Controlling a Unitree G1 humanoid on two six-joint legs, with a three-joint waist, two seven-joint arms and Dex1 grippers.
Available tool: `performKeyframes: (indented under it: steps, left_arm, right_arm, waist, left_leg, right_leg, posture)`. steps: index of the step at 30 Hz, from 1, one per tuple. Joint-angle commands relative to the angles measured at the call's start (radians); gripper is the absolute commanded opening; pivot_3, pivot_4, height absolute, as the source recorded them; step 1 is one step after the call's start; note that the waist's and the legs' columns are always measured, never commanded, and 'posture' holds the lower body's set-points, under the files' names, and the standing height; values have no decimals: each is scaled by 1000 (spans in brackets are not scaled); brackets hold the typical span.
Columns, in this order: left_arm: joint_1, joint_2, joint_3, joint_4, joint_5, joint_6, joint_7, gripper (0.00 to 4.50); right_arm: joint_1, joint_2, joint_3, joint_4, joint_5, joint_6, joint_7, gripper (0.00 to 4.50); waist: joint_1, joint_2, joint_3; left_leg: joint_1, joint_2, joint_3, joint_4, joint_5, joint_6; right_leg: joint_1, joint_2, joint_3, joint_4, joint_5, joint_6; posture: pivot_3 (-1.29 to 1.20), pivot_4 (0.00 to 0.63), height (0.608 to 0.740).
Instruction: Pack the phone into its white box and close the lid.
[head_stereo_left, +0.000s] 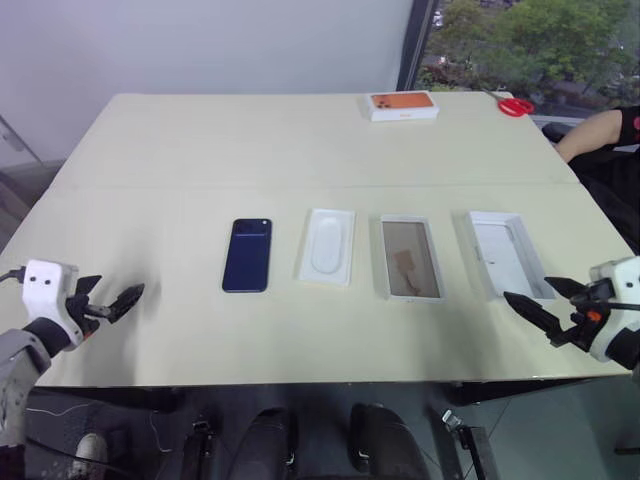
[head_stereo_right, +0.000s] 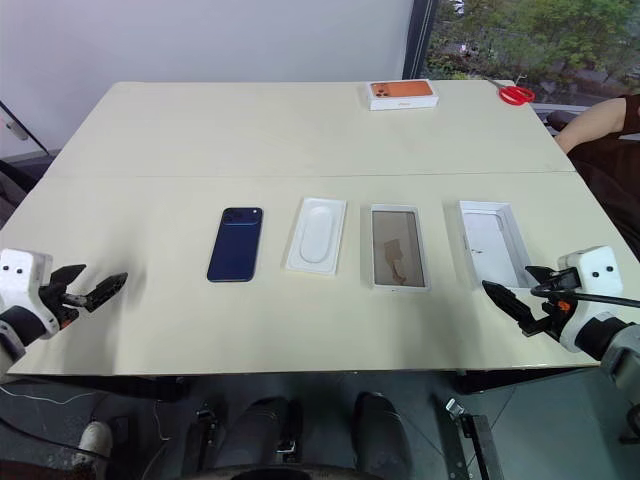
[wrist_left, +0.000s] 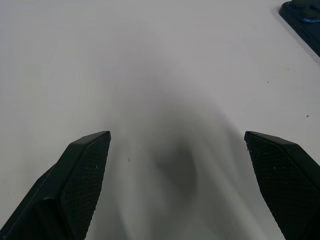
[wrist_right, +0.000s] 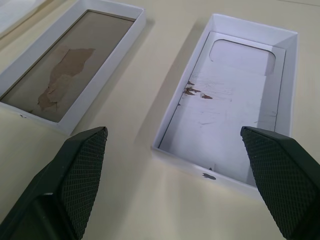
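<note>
I can read no writing on anything. My left fingers (head_stereo_left: 128, 296) and right fingers (head_stereo_left: 522, 303) are spread wide, empty, above the cream desk (head_stereo_left: 300, 140). The slim navy-blue phone (head_stereo_left: 247, 254), brown-floored white cardboard box (head_stereo_left: 410, 258) and upturned white lid (head_stereo_left: 508, 253) lie apart in a row.

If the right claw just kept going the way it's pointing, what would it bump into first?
Most likely the lid, lying open side up straight ahead of the open right claw; how far ahead is hard to judge.
</note>
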Motion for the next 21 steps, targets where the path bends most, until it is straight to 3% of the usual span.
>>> performKeyframes:
  steps: [1,13,21]
  left_arm:
    - [8,4,37,-39,-17,-1,6,4500]
    - [-42,-20,-8,-99,-54,40,33,4500]
    - [-209,-124,-148,-199,-66,111,135,4500]
  right_arm:
    - [-16,-20,-1,-17,-1,-7,5,4454]
    - [-111,-27,53,-75,30,10,-9,4454]
    - [-307,31,246,-93,21,33,-80,4454]
  waist:
    - [0,0,0]
    - [0,0,0]
    - [1,0,0]
  left_leg:
    - [0,0,0,0,0,0]
    - [0,0,0,0,0,0]
    - [0,0,0,2,0,0]
  right_leg:
    - [0,0,0,0,0,0]
    - [0,0,0,0,0,0]
    - [1,1,-1,1,0,0]
  posture:
    - [0,150,740]
    - [0,150,740]
    - [0,150,740]
